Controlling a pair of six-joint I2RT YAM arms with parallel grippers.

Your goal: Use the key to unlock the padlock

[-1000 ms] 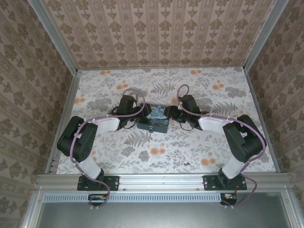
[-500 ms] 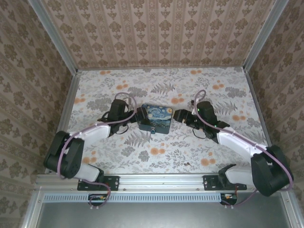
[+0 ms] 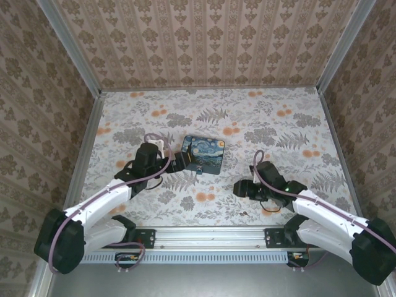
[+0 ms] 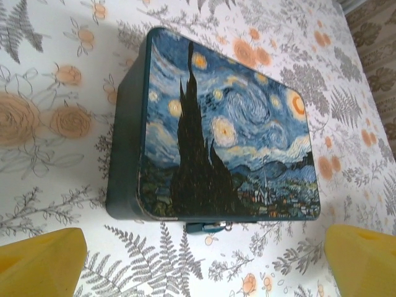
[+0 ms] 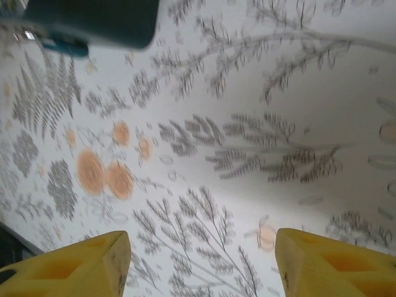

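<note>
Padlock (image 4: 207,228): sat at the painted box's (image 4: 223,124) lower edge, bottom centre.
Left gripper (image 4: 207,257): jaws spread wide, empty.
Right gripper (image 5: 201,263): jaws apart, empty.

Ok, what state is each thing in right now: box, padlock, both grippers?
Painted box: lid shut, lying flat on the table.
Padlock: at the box's front edge; locked or not, cannot tell.
Left gripper: open, empty, facing the box.
Right gripper: open, empty, over bare table.

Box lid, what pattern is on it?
The box lid shows a swirling blue-and-yellow night sky with a dark tree, clearest in the left wrist view.
</note>
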